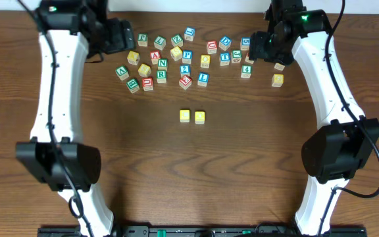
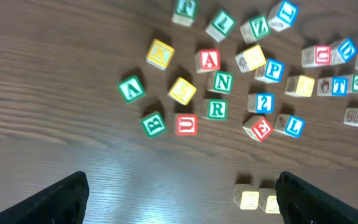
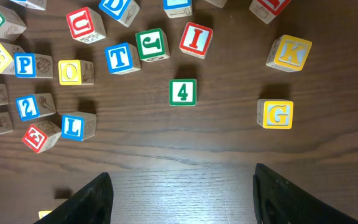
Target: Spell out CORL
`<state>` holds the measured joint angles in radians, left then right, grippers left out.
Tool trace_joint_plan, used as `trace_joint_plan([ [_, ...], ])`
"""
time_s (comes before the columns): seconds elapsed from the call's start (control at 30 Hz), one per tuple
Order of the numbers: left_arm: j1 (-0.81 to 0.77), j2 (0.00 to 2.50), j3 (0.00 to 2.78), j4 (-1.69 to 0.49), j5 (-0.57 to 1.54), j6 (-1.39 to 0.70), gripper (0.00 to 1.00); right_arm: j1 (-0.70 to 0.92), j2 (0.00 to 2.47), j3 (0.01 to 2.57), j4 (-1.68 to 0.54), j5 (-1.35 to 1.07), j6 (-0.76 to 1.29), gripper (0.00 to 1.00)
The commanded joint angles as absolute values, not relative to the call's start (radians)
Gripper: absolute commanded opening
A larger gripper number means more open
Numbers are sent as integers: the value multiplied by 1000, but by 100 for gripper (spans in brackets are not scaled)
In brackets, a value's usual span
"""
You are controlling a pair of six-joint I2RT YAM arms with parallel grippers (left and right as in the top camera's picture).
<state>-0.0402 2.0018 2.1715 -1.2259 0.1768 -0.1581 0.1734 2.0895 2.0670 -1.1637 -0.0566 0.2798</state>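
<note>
table (image 1: 196, 178): dark wood grain, carrying all the cubes; both arms reach over it from the near edge.
left arm (image 1: 61, 85): white with black joints, stretched along the left side toward the far edge.
right arm (image 1: 321, 72): the same build, stretched along the right side toward the far edge.
left pincer (image 2: 182, 199): spread wide with nothing between its fingers; it hovers over the left part of the cluster and touches no cube.
right pincer (image 3: 182, 196): fingers well apart and holding nothing; it hangs above the right part of the cluster, clear of the cubes.
cube cluster (image 1: 176, 59): loose scatter of lettered and numbered cubes across the far half of the table, between the two pincers.
yellow pair (image 1: 192, 116): two yellow-topped cubes side by side on bare wood, apart from the cluster on its near side; their letters cannot be read.
r cube (image 2: 216, 109): green face, white r, at the cluster's near edge, just beside a red u cube (image 2: 186, 124).
l cube (image 3: 72, 126): blue face, white l, at the cluster's near edge, just beside a tilted red-lettered cube (image 3: 40, 138).
</note>
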Motion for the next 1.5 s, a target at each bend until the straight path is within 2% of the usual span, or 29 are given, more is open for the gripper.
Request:
trace_joint_plan([
  [0.0, -72, 2035, 2164, -1226, 171, -194, 94, 178, 2067, 2081, -1171, -63, 268, 67],
  [0.6, -185, 2099, 2164, -1154, 163, -259, 94, 185, 2067, 2080, -1143, -63, 321, 67],
  [1.47, -193, 2104, 2164, -1143, 163, -264, 94, 229, 2083, 2078, -1137, -63, 329, 67],
])
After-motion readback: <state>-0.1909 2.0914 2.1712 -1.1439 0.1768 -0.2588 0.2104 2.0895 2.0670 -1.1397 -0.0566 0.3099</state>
